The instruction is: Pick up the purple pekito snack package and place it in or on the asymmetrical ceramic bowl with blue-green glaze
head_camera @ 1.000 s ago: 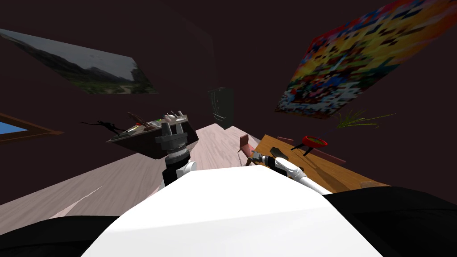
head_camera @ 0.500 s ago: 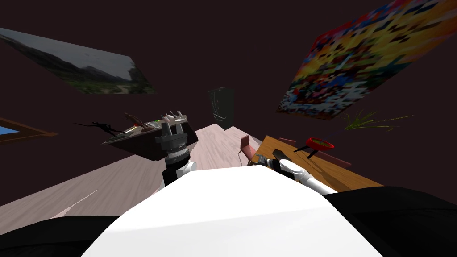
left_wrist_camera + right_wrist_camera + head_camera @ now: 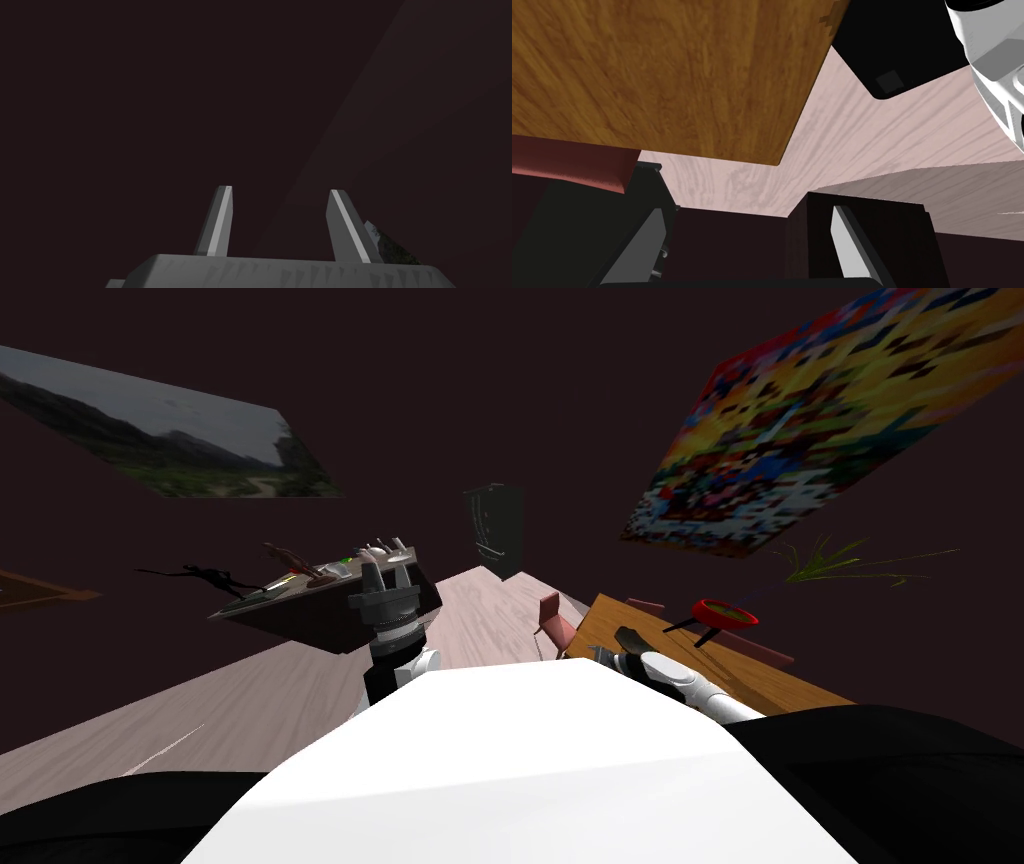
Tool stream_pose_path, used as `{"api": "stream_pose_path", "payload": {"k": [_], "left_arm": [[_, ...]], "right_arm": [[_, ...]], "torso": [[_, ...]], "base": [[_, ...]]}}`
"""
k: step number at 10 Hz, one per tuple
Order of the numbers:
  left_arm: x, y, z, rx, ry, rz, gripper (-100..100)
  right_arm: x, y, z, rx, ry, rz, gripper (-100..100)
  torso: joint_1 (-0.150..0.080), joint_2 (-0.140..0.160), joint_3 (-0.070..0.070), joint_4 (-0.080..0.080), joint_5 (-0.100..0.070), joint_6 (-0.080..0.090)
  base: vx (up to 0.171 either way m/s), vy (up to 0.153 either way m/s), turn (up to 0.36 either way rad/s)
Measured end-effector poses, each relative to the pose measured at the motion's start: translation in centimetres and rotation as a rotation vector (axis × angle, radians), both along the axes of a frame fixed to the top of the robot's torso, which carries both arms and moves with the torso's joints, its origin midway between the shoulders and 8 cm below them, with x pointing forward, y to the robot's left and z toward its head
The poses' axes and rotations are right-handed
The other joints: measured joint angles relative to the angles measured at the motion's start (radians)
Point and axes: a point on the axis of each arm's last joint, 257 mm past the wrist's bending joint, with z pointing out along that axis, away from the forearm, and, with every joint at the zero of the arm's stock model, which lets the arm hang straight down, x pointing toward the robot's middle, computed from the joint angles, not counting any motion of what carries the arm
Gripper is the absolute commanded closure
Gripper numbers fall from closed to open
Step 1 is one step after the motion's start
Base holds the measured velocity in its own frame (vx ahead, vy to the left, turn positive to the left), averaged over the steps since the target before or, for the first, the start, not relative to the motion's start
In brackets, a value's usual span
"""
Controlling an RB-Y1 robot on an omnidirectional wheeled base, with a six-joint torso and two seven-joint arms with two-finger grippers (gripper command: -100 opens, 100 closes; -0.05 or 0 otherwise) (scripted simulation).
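Your left hand [image 3: 277,192] is raised in front of the chest, fingers pointing up and spread with nothing between them; it faces a dark wall [image 3: 150,100]. Your right hand [image 3: 747,210] is likewise open and empty, low at your right side. Its fingers are aimed past the corner of the wooden surface [image 3: 662,75] toward the pale plank floor [image 3: 812,150].

I read both as a travelling pose: close to the body so they clear the furniture, and open so either is ready to grasp. Just beside the right hand, a red chair seat [image 3: 572,162] sits at the wooden surface's edge. Farther along that surface stands a red dish [image 3: 725,611] on dark legs; I cannot tell whether it has anything to do with the bowl.

Ahead on your left, beyond the left hand, is a dark surface [image 3: 300,613] crowded with small things [image 3: 330,568]. The snack package is probably among them, but I cannot pick out a purple packet there, nor a blue-green bowl. Nothing is grasped yet, so get nearer that clutter first.
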Motion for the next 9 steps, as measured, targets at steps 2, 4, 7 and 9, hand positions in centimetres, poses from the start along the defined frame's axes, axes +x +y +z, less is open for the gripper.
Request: {"api": "stream_pose_path", "payload": {"k": [2,4,7,9], "left_arm": [[0.0,0.0,0.0,0.000,0.000,0.000,0],[0.0,0.0,0.0,0.000,0.000,0.000,0],[0.0,0.0,0.0,0.000,0.000,0.000,0],[0.0,0.0,0.0,0.000,0.000,0.000,0]], "right_arm": [[-2.6,-3.3,-0.7,-0.062,0.067,-0.010,-100],[-4.2,-5.4,-1.1,-0.097,0.104,-0.015,-100],[-6.6,-7.7,-1.7,-0.145,0.163,-0.024,-100],[-8.1,-9.3,-1.8,-0.172,0.196,-0.029,-100]], "torso": [[0.000,0.000,0.000,0.000,0.000,0.000],[-0.001,0.002,0.001,0.000,0.000,0.000],[0.000,0.002,0.001,0.000,0.000,0.000],[-0.001,0.003,0.001,0.001,0.000,0.000]], "base": [[0.050,0.002,-0.007],[0.041,0.000,-0.037],[0.038,0.001,-0.025],[0.034,-0.002,-0.038]]}}
